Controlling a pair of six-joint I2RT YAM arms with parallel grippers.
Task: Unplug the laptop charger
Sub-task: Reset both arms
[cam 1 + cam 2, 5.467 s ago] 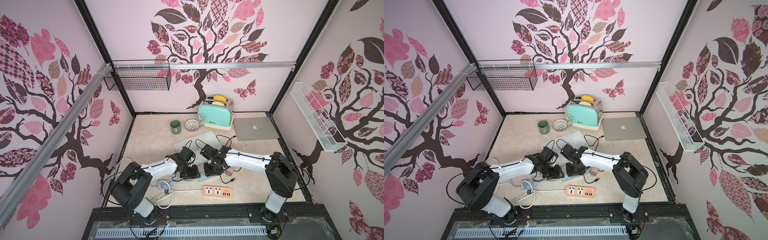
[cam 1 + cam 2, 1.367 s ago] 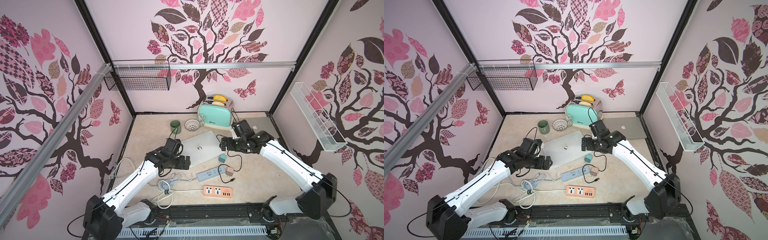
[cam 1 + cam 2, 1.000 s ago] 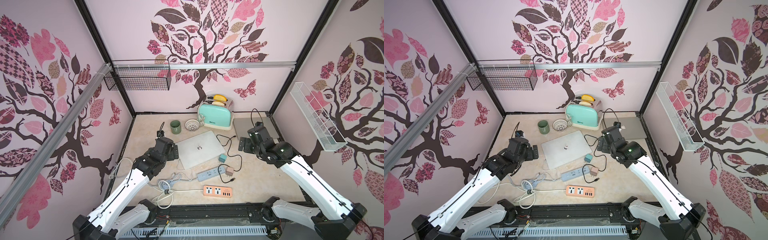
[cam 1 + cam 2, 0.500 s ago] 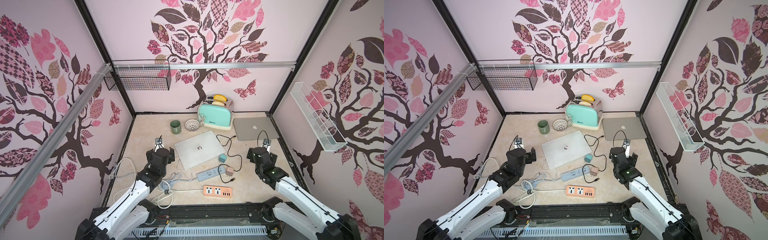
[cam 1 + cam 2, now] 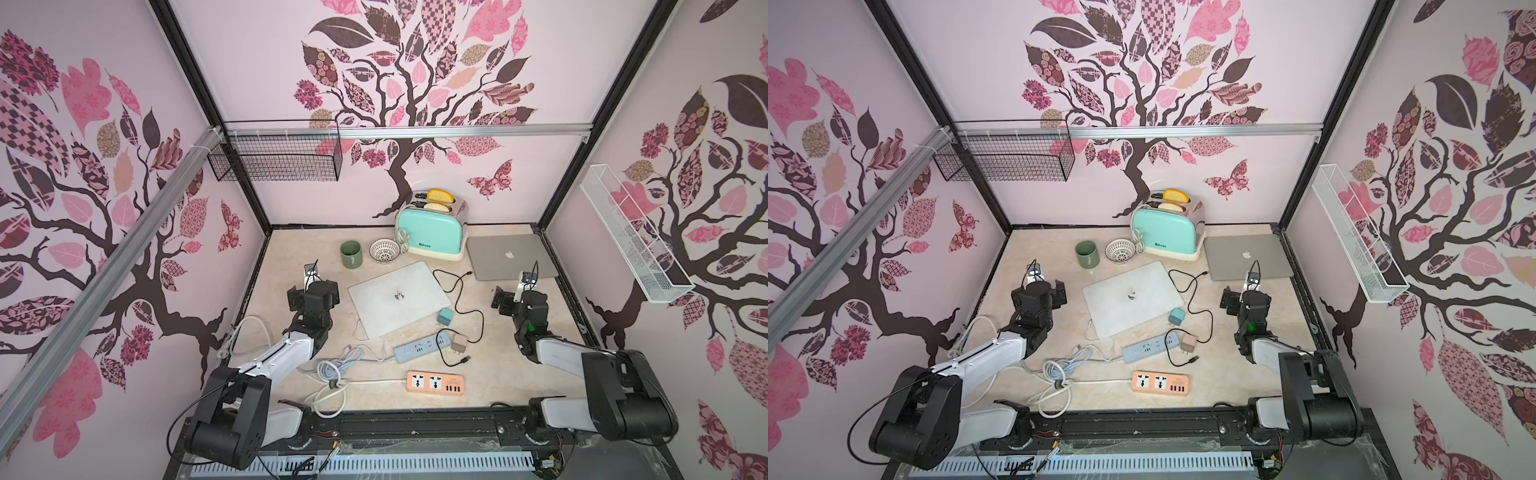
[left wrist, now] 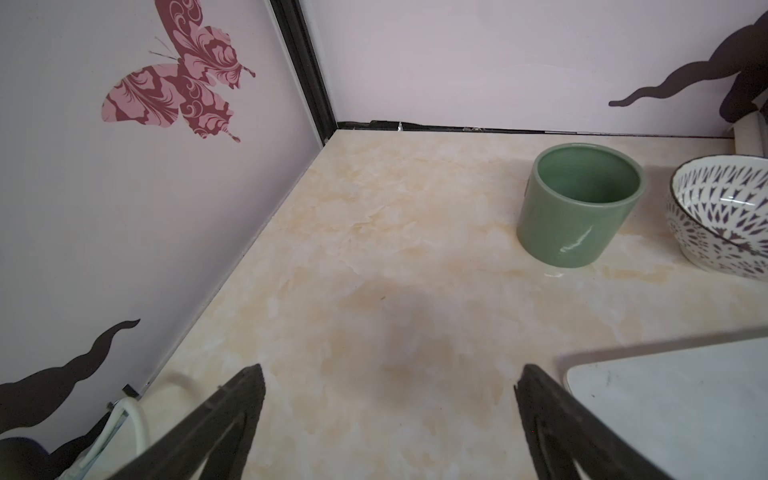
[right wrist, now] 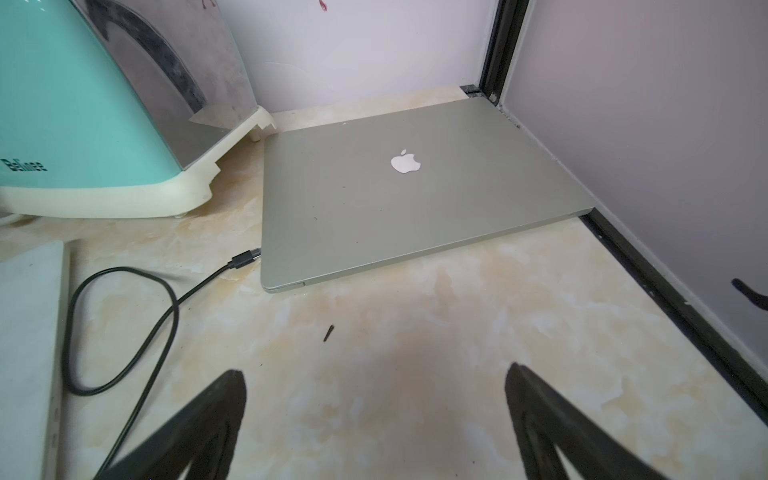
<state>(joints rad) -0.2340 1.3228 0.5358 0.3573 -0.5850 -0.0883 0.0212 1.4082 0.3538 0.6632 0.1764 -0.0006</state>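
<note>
A grey laptop point(image 5: 510, 256) lies shut at the back right, also seen in the right wrist view as the grey laptop point(image 7: 411, 195). A black charger cable point(image 5: 458, 291) ends in a plug point(image 7: 246, 258) right at the laptop's left edge, with its metal tip showing. The cable loops past a teal charger block point(image 5: 445, 317) towards a blue-grey power strip point(image 5: 422, 345) and a pink adapter point(image 5: 459, 344). My left gripper point(image 6: 392, 368) hovers open over bare table by the left wall. My right gripper point(image 7: 376, 370) is open and empty, in front of the grey laptop.
A white laptop point(image 5: 398, 297) lies shut in the middle. A teal toaster point(image 5: 430, 230), a green cup point(image 5: 351, 254) and a patterned bowl point(image 5: 384, 250) stand at the back. An orange power strip point(image 5: 435, 382) and coiled white cables point(image 5: 332, 374) lie near the front edge.
Both arms have drawn back from around the laptops and risen at the left and right sides. Both grippers opened wider. The cable and chargers have not moved.
</note>
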